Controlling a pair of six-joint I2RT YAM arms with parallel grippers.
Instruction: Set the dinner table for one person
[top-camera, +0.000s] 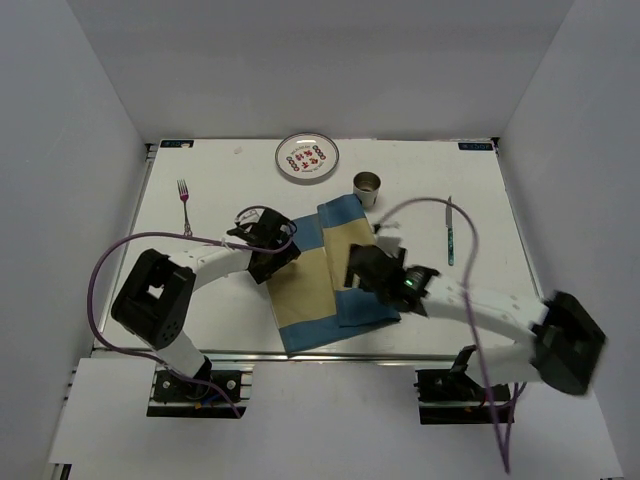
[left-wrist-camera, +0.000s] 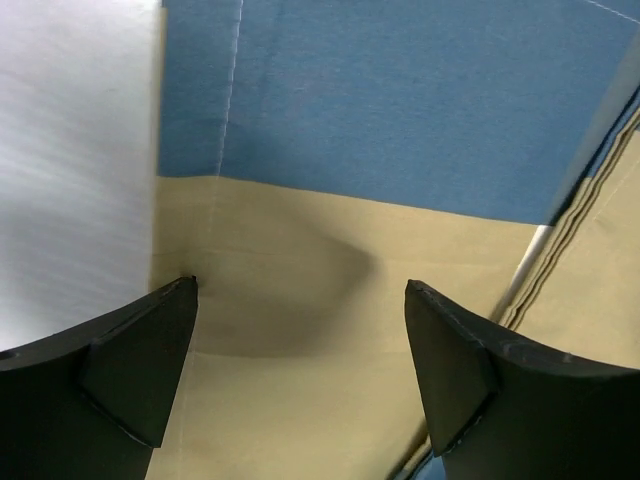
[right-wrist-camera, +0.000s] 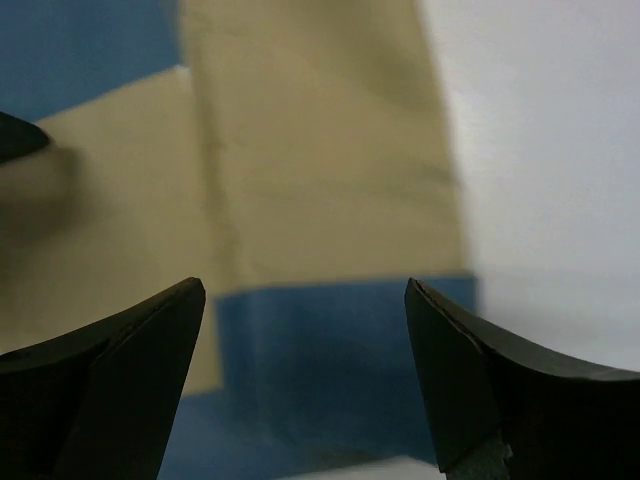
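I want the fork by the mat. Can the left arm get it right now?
Probably yes. The fork lies alone on bare table, just left of the left end effector, with nothing between them. Its jaws are open and empty, over the mat.

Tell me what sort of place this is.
Probably a robot test cell, not a dining room: a white table boxed in by bare white walls, left arm and right arm bolted at its near edge, with a plate and fork laid out.
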